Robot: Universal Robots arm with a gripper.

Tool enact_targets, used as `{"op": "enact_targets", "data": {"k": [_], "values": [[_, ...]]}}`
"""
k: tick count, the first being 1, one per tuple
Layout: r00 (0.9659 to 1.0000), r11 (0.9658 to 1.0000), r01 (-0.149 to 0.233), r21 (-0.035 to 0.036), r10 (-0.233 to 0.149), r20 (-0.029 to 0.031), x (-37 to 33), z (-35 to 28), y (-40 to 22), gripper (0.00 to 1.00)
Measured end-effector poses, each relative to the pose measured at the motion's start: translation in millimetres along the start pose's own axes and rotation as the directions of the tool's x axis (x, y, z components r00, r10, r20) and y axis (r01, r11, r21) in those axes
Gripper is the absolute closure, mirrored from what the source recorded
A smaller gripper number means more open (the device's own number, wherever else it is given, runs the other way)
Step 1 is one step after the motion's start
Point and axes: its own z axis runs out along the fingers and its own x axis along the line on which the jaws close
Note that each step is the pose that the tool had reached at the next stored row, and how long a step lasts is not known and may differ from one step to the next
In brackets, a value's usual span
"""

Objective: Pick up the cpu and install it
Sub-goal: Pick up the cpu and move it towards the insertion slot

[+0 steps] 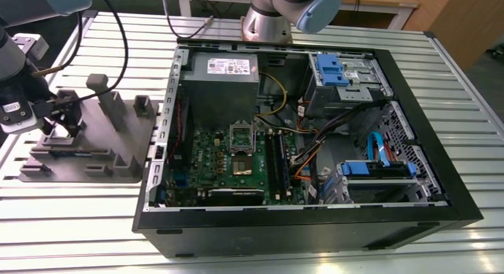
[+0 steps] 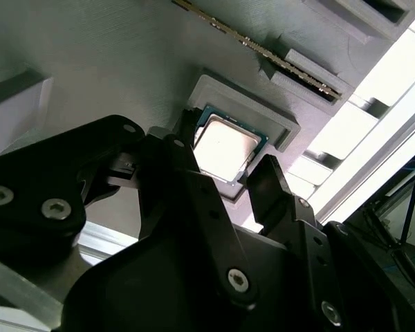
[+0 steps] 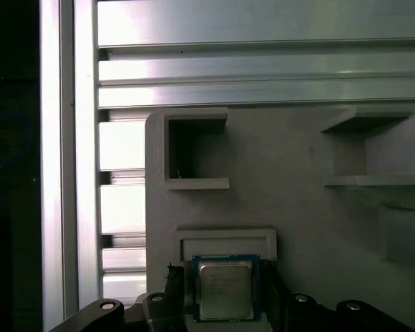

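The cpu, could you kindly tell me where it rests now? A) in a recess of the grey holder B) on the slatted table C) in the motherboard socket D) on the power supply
A: the cpu lies in a framed recess of the grey holder.

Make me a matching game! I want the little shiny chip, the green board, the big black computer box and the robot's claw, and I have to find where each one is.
Things:
1. cpu
2. green board
3. computer case
4. gripper

Places:
a. lying open on the slatted metal table
b. sitting in a pocket of the grey holder
c. down low, right at the cpu
d. inside the computer case

Pairs: 1-b, 2-d, 3-a, 4-c
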Motion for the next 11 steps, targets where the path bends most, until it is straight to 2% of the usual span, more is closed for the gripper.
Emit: {"op": "enact_targets", "data": {"k": [6, 8, 9, 11], "values": [[1.0, 1.0, 0.0, -0.0001, 0.0, 0.0009, 0.0, 0.1, 0.0, 0.43], [1.0, 1.0, 0.0, 0.0, 0.0, 0.0009, 0.0, 0.0, 0.0, 0.45], [1.0, 1.0, 0.0, -0.0001, 0.0, 0.001, 0.0, 0.1, 0.0, 0.52], [1.0, 1.0, 0.0, -0.0001, 0.0, 0.0011, 0.0, 0.0, 0.0, 0.53]]}}
